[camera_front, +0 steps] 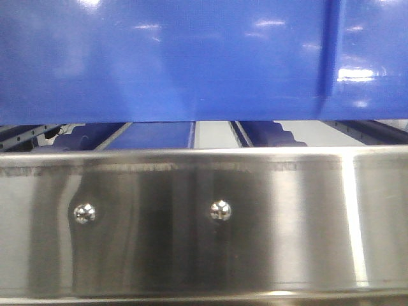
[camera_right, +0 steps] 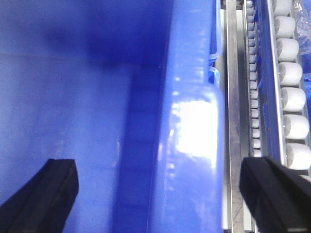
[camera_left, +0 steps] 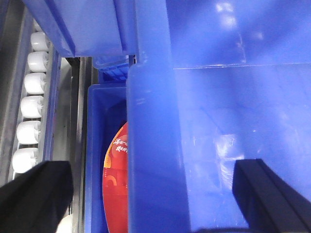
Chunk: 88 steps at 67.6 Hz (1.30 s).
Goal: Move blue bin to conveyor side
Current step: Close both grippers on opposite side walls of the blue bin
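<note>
Astride the blue bin (camera_left: 228, 111) rim with left gripper (camera_left: 150, 194) and right gripper (camera_right: 155, 194) both spread wide, one jaw inside, one outside, gripping nothing

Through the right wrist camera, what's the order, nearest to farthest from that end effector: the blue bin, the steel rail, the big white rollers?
Measured from the right end effector:
1. The blue bin: nearest, its rim sits right inside the end effector's gap.
2. The steel rail: next, just right of the bin.
3. The big white rollers: farthest, along the right edge.
</note>
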{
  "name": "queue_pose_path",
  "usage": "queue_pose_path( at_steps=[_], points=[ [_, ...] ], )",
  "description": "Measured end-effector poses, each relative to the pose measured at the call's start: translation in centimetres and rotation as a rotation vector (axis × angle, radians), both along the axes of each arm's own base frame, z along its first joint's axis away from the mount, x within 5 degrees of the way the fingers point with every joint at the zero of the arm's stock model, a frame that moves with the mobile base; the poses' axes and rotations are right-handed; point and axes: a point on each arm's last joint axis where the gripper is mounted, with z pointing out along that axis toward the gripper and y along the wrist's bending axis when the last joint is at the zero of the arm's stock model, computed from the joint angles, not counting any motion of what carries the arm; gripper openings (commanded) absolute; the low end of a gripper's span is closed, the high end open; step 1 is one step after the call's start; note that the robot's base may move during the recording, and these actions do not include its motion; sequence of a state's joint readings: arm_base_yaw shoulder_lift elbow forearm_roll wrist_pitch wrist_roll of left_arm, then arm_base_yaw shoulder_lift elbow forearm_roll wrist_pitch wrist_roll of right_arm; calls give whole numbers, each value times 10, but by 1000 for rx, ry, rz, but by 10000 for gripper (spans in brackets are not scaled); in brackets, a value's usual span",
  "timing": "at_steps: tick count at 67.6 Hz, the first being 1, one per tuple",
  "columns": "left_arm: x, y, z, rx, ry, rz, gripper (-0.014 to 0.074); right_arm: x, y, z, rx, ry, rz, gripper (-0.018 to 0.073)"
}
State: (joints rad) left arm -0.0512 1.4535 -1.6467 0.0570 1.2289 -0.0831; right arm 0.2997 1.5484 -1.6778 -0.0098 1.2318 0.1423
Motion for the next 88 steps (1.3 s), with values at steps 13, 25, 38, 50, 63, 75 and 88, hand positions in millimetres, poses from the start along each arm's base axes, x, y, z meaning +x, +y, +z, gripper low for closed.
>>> queue_pose_path(
  at_steps=[13, 25, 38, 50, 63, 75, 88],
  points=[
    [0, 0, 0, 0, 0, 0, 568, 0, 0, 0, 0, 0, 0, 559],
    [0, -1, 0, -8, 0, -2, 568, 0, 0, 0, 0, 0, 0, 559],
    [0, -1, 0, -12, 1, -3, 568, 0, 0, 0, 0, 0, 0, 559],
    [1, -2, -1, -26, 5, -8, 568, 0, 0, 0, 0, 0, 0, 559],
    [5, -4, -5, -38, 18, -11, 568, 0, 0, 0, 0, 0, 0, 559],
    [5, -4, -6, -40, 21, -11, 568, 0, 0, 0, 0, 0, 0, 559],
    [5, -4, -6, -40, 21, -11, 568, -3, -1, 4, 3, -11, 0, 559]
  ],
)
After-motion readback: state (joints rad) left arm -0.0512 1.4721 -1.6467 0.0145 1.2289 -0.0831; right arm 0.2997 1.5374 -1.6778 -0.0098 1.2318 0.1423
